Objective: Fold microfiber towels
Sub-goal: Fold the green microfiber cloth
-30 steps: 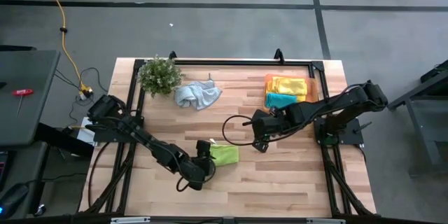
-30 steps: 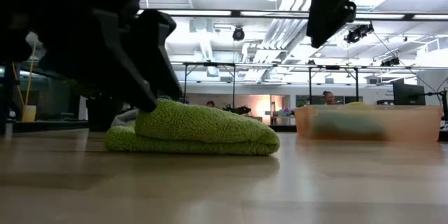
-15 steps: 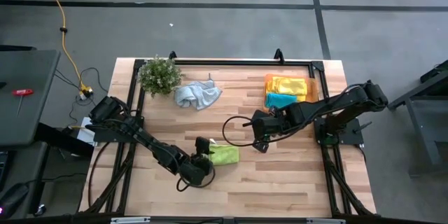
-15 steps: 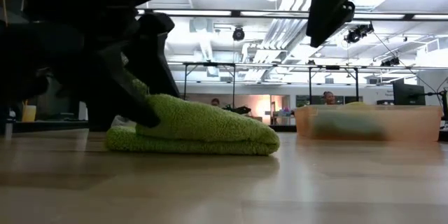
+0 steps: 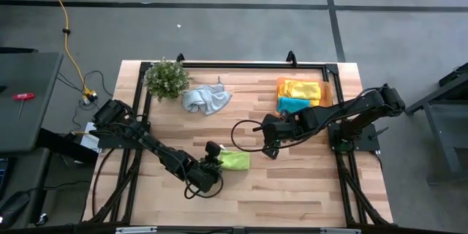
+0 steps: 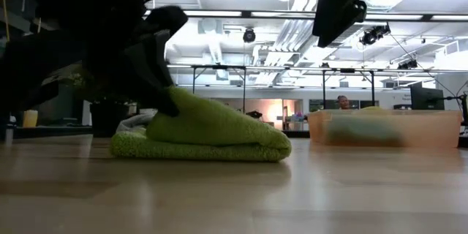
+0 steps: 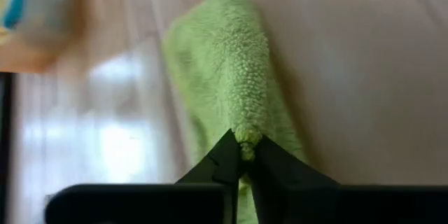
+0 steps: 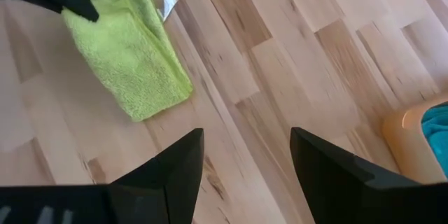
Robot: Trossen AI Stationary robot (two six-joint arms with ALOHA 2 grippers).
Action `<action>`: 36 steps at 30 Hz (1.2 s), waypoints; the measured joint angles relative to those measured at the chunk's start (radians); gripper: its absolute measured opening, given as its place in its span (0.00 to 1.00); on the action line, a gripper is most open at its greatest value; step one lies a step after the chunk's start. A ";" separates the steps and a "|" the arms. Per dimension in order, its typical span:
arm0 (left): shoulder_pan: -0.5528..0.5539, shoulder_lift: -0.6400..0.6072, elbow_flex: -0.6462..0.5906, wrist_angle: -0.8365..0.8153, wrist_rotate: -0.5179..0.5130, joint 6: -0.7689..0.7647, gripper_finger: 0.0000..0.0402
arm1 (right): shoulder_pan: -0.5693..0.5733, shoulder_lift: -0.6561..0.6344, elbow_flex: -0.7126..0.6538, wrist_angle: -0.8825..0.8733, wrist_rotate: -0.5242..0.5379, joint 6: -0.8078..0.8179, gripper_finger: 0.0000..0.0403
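Lime green towel (image 5: pixel 235 160) is folded into a chunky little rectangle, sitting well in front of the plant (image 5: pixel 167 78), toward the near edge of the tabletop. One fluffy fold of it is pinched up into a ridge by the left claw (image 7: pixel 246 155). Pale grey-blue towel (image 5: pixel 206 99) is crumpled in a heap just beside the plant. Yellow towel (image 5: pixel 300 88) and teal towel (image 5: pixel 293 104) lie folded side by side, far across from the plant.

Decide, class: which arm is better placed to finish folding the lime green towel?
Probably the left: its gripper is shut on the lime green towel, lifting an edge. The right gripper hangs open above bare table.
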 joint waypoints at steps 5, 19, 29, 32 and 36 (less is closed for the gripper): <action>0.004 -0.034 0.053 -0.125 -0.095 0.079 0.03 | 0.000 0.000 0.000 0.002 0.000 0.009 0.51; 0.031 -0.086 0.063 -0.341 -0.106 0.158 0.01 | 0.000 0.001 0.000 0.005 0.027 0.035 0.51; 0.006 -0.025 0.061 -0.410 0.071 -0.029 0.00 | 0.000 0.001 0.000 0.004 0.027 0.051 0.51; 0.002 0.011 0.061 -0.409 0.137 -0.058 0.00 | 0.000 0.001 0.000 -0.003 0.027 0.051 0.51; 0.000 0.060 0.063 -0.412 0.162 -0.107 0.02 | 0.000 0.001 0.000 -0.007 0.023 0.051 0.51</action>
